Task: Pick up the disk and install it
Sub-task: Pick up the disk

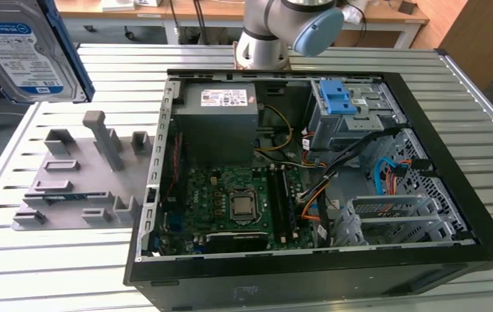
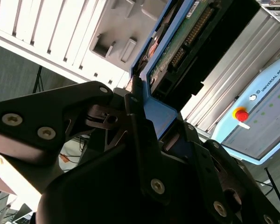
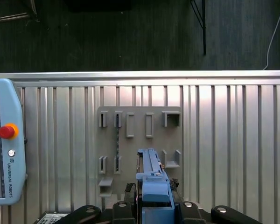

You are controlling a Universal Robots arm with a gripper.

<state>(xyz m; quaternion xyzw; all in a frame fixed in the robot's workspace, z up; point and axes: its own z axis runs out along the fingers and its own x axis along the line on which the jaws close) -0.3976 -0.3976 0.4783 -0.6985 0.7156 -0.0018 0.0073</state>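
Disk [image 1: 25,52] label-side in exterior view, gripper [image 3: 152,189] clamping it

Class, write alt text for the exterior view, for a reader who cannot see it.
A disk with a blue frame hangs raised at the exterior view's upper left, above a grey fixture plate on a slatted metal table. To the exterior view's right lies an open black computer case, its motherboard exposed.

Both wrist views close along disk [image 3: 154,189]
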